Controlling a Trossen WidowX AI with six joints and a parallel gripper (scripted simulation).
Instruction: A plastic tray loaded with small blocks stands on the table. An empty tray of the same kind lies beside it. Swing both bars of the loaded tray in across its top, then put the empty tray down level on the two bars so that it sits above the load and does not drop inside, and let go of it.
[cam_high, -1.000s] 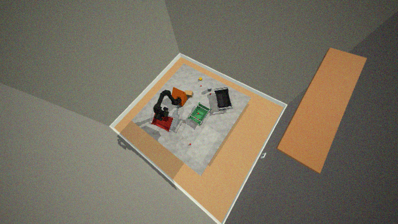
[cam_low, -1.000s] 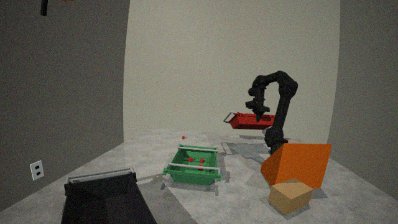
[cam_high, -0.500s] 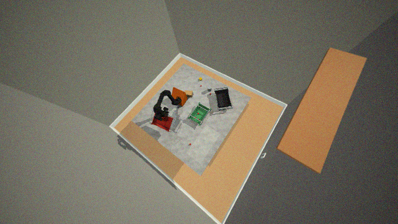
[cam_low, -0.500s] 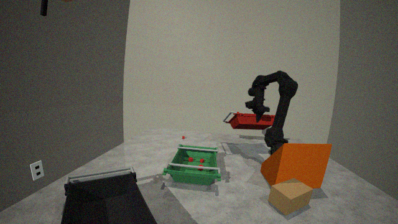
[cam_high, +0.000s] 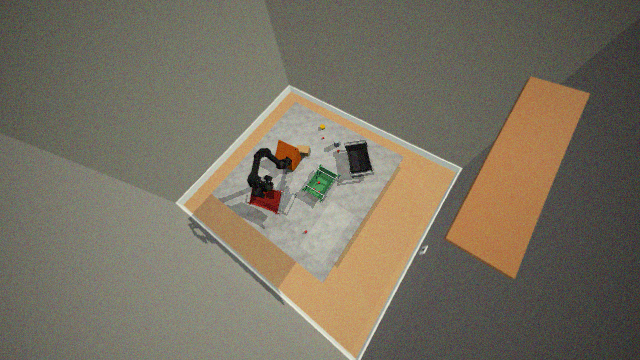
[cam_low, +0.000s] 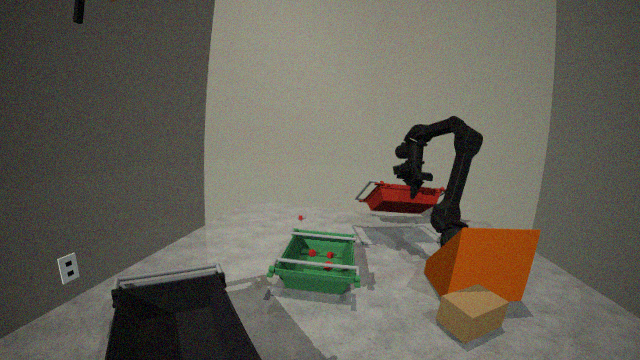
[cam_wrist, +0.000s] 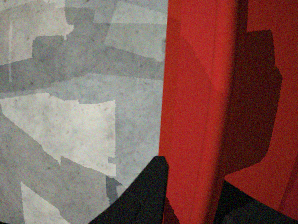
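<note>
The green tray (cam_high: 325, 189) (cam_low: 315, 281) stands on the table with small red blocks (cam_low: 312, 253) inside. Its far wire bar (cam_low: 325, 236) and near wire bar (cam_low: 320, 264) both lie across its top. My gripper (cam_low: 414, 193) (cam_wrist: 170, 167) is shut on a side wall of the empty red tray (cam_high: 270, 201) (cam_low: 392, 199) (cam_wrist: 197, 75). The red tray hangs above the table near the arm's base, roughly level, its shadow below it. One of its wire bars (cam_low: 367, 191) sticks out past its end. The gripper is well to one side of the green tray.
A black tray (cam_high: 359, 158) (cam_low: 175, 320) stands beyond the green tray from the arm. An orange wedge (cam_high: 288, 155) (cam_low: 500, 262) and a tan box (cam_high: 304, 150) (cam_low: 470, 315) stand near the arm. A loose red block (cam_high: 305, 232) (cam_low: 300, 218) and a yellow piece (cam_high: 322, 127) lie on the table.
</note>
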